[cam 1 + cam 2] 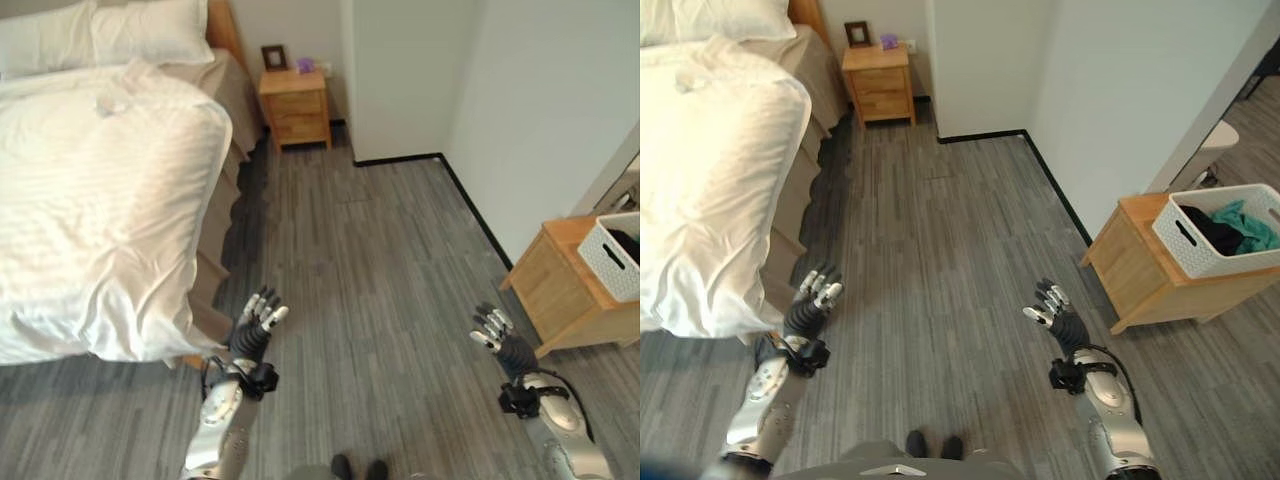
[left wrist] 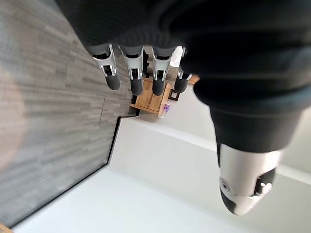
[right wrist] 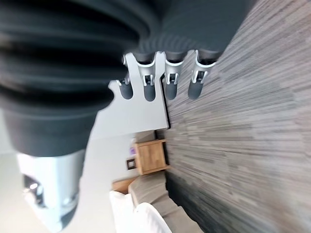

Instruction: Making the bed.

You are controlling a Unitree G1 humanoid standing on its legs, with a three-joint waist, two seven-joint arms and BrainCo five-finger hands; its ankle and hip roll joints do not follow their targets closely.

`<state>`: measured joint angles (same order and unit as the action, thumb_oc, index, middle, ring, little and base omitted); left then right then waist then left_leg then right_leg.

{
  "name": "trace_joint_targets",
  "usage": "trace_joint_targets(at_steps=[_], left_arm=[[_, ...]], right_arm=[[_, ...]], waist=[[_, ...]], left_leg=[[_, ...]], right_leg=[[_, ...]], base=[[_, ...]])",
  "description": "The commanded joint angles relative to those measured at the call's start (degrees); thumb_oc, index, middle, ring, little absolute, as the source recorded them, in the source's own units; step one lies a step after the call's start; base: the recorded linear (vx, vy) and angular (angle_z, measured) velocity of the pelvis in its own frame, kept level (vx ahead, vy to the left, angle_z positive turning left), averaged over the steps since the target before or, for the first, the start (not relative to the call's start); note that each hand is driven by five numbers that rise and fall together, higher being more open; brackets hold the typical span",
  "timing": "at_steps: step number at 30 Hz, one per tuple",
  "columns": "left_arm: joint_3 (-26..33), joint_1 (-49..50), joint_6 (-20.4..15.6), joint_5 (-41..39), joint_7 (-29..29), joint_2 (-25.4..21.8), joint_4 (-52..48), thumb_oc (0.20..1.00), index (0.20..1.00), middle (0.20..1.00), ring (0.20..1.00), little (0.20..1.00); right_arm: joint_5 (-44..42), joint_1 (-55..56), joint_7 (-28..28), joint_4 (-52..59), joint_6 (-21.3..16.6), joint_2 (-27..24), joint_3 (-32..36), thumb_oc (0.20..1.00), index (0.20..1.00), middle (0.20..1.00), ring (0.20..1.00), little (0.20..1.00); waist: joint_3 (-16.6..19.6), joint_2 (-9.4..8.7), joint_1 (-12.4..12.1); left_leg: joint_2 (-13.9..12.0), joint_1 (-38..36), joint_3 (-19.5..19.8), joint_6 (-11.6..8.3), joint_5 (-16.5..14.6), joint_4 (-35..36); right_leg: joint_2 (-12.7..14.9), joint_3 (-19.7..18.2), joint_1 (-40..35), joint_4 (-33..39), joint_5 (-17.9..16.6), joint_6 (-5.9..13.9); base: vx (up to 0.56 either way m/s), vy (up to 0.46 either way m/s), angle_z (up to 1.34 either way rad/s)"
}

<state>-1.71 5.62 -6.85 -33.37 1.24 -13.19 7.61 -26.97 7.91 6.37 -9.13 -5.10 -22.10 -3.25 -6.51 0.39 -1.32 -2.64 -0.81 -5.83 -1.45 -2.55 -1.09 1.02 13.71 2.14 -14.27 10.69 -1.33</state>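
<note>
Hands (image 1: 262,318) (image 1: 492,328) hover open beside bed (image 1: 100,200).

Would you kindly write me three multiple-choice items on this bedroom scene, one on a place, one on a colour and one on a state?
1. Where does the small nightstand stand?
A. beside the head of the bed
B. at the foot of the bed
C. under the white basket

2. What colour is the duvet on the bed?
A. grey
B. white
C. purple

3. What are the two hands doing?
A. both grip the duvet
B. one lifts a pillow
C. both are held out over the floor, holding nothing

Answers:
1. A: it sits against the wall next to the pillows.
2. B: the cover is white, rumpled and hanging over the bed's side.
3. C: the left hand and the right hand show relaxed fingers above the grey floor, apart from the bedding.
</note>
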Motion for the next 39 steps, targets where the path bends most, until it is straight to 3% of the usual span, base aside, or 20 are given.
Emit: trace_joint_targets(at_steps=[1,10,11,12,14,15,17,18,24,35,38,39], left_arm=[[1.14,-0.64,-3.17,0.21,-0.15,-4.53,-3.89,1.0,1.0,1.0,1.0,1.0],[2.72,0.9,-2.63,-0.56,-0.23,-4.82,-4.01,1.0,1.0,1.0,1.0,1.0],[3.09,-0.07,-3.03,-1.04,-0.85,-4.99,-3.43,1.0,1.0,1.0,1.0,1.0],[3.1,-0.13,-3.05,-1.04,-0.85,-4.98,-3.39,1.0,1.0,1.0,1.0,1.0],[2.67,-1.42,-3.04,-0.6,-1.1,-5.65,-2.9,1.0,1.0,1.0,1.0,1.0],[2.54,-1.78,-3.26,0.07,-0.64,-6.07,-2.81,1.0,1.0,1.0,1.0,1.0],[2.71,-1.47,-3.24,0.41,-0.36,-6.2,-3.4,1.0,1.0,1.0,1.0,1.0],[2.87,-1.21,-3.7,0.04,-0.01,-6.52,-4.14,1.0,1.0,1.0,1.0,1.0],[3.21,0.23,-3.83,-2.03,-0.54,-4.51,-3.34,1.0,1.0,1.0,1.0,1.0],[3.01,1.82,-2.88,-1.08,-0.01,-4.9,-3.51,1.0,1.0,1.0,1.0,1.0],[4.79,2.17,-3.36,-1.0,-0.93,-5.3,-3.49,1.0,1.0,1.0,1.0,1.0],[5.96,1.86,-3.9,-1.04,-1.76,-5.58,-3.45,1.0,1.0,1.0,1.0,1.0]], right_arm=[[0.08,-1.44,0.19,2.19,-2.68,0.63,0.29,1.0,1.0,1.0,1.0,1.0],[1.49,-1.18,1.07,2.6,-1.75,0.37,0.39,1.0,1.0,1.0,1.0,1.0],[3.05,-1.06,1.7,3.32,-1.8,-0.02,0.73,1.0,1.0,1.0,1.0,1.0],[3.06,-1.1,1.7,3.34,-1.78,-0.03,0.75,1.0,1.0,1.0,1.0,1.0],[3.63,-0.87,1.56,3.31,-1.74,0.03,1.13,1.0,1.0,1.0,1.0,1.0],[3.36,-0.15,1.64,2.99,-1.84,0.37,1.72,1.0,1.0,1.0,1.0,1.0],[3.08,0.27,1.69,2.99,-1.93,0.63,1.9,1.0,1.0,1.0,1.0,1.0],[2.94,1.37,2.35,3.06,-1.7,0.58,2.49,1.0,1.0,1.0,1.0,1.0],[1.66,0.59,2.84,2.97,-1.74,-0.01,1.17,1.0,1.0,1.0,1.0,1.0],[1.94,0.46,3.05,3.22,-1.21,-0.63,0.43,1.0,1.0,1.0,1.0,1.0],[2.2,-0.8,2.79,3.75,-1.35,-1.09,0.62,1.0,1.0,1.0,1.0,1.0],[1.99,-1.9,2.63,3.82,-1.69,-1.06,0.59,1.0,1.0,1.0,1.0,1.0]], waist=[[3.26,-2.66,-0.26],[2.84,-3.08,-0.84],[1.04,-2.75,-0.12],[1.07,-2.79,-0.19],[0.26,-2.36,1.24],[0.66,-1.99,2.06],[0.88,-1.79,1.99],[0.82,-2.55,1.76],[2.06,-3.25,0.83],[2.51,-3.73,0.18],[2.21,-3.75,-0.46],[1.73,-3.46,-0.81]], left_leg=[[2.51,-3.72,-4.1,0.76,4.27,4.4],[3.39,-4.52,-2.21,2.43,1.94,3.57],[3.35,-4.71,-1.47,3.56,1.56,3.35],[3.43,-4.6,-1.55,3.61,1.58,3.35],[3.32,-4.39,0.14,3.72,1.94,3.37],[3.47,-4.96,1.13,3.47,2.05,4.3],[3.35,-5.53,1.26,3.26,2.02,5.06],[3.86,-5.45,2.11,3.04,1.74,4.32],[3.74,-6.39,1.9,2.55,1.36,4.94],[3.64,-7.1,2.89,2.38,0.77,5.2],[3.85,-6.48,2.93,2.74,0.39,4.84],[4.09,-5.8,2.92,3.26,-0.07,4.34]], right_leg=[[3.86,-1.33,-7.71,16.69,-11.0,7.12],[5.21,-2.75,-7.81,13.4,-9.93,7.74],[5.99,-4.58,-2.32,2.67,-11.47,9.27],[6.11,-4.72,-1.91,2.13,-11.26,9.33],[3.97,-9.92,1.1,-1.46,-10.88,9.84],[2.37,-13.8,2.02,1.75,-9.05,8.7],[2.6,-13.69,1.8,4.72,-9.65,8.59],[3.62,-13.46,0.24,8.77,-10.92,8.5],[3.4,-12.57,-4.56,15.01,-11.56,8.07],[3.06,-10.93,-6.56,16.72,-11.35,7.69],[3.51,-10.69,-5.89,15.94,-11.35,8.12],[4.14,-10.55,-4.3,12.79,-10.97,8.59]], base=[[0.05,0.039,0.29],[0.07,0.091,0.1],[-0.01,0.132,-0.04],[-0.03,0.119,-0.06],[0.04,0.035,0.21],[0.09,0.025,0.7],[0.1,-0.029,0.59],[0.08,-0.05,0.15],[0.07,-0.047,0.18],[0.07,-0.007,0.03],[0.07,0.074,-0.02],[0.05,0.101,-0.01]])
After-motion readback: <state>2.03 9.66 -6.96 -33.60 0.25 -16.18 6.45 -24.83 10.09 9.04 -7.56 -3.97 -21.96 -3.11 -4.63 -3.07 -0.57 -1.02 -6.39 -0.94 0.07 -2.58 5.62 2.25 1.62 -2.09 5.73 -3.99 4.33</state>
